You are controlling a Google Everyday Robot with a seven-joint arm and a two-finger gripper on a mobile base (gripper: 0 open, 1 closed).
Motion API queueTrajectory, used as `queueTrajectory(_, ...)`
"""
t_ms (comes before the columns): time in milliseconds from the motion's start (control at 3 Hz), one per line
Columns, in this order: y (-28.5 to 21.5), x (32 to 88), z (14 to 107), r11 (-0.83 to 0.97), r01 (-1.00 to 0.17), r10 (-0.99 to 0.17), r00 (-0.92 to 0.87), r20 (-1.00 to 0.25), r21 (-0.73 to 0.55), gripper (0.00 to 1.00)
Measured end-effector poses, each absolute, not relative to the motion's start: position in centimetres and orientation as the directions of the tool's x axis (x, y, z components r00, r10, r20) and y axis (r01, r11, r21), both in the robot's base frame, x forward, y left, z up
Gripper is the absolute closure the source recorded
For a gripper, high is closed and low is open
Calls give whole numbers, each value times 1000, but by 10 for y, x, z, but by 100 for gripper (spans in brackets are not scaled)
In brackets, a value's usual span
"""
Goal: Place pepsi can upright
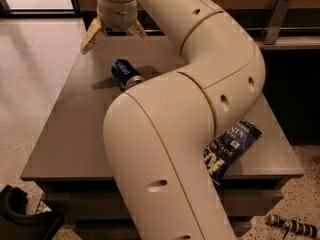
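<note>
- Shows a grey table [65,134] with the pepsi can [126,74] lying on its side toward the far end, one silver end turned to the near right.
- Leaves bare tabletop left of the can, out to the table's left edge, with speckled floor [30,59] past that edge.
- Leaves a wider stretch of bare tabletop on the camera's side of the can, down to the near edge.
- Puts the table's far edge not far beyond the can.
- Crowds the space right of the can with the cream arm [200,84], which bends over that side.
- Hangs the gripper [115,43] above and just beyond the can, fingers [90,38] spread wide, holding nothing and clear of the can.
- Sets a blue crisp bag [232,149] well apart from the can, near the table's near-right edge and partly hidden by the arm.
</note>
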State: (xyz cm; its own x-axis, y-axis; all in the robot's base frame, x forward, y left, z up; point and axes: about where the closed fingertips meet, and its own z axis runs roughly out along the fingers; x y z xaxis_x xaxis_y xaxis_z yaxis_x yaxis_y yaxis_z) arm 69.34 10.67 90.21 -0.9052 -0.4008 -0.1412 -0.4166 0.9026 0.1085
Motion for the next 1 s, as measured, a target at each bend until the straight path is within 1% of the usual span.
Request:
queueTrajectory(333, 108, 686, 906, 902, -411, -396, -909, -126, 129, 0)
queueTrajectory(667, 96, 680, 905, 892, -426, -413, -904, -111, 151, 0)
queueTrajectory(1000, 92, 684, 893, 863, -479, -466, -877, -116, 159, 0)
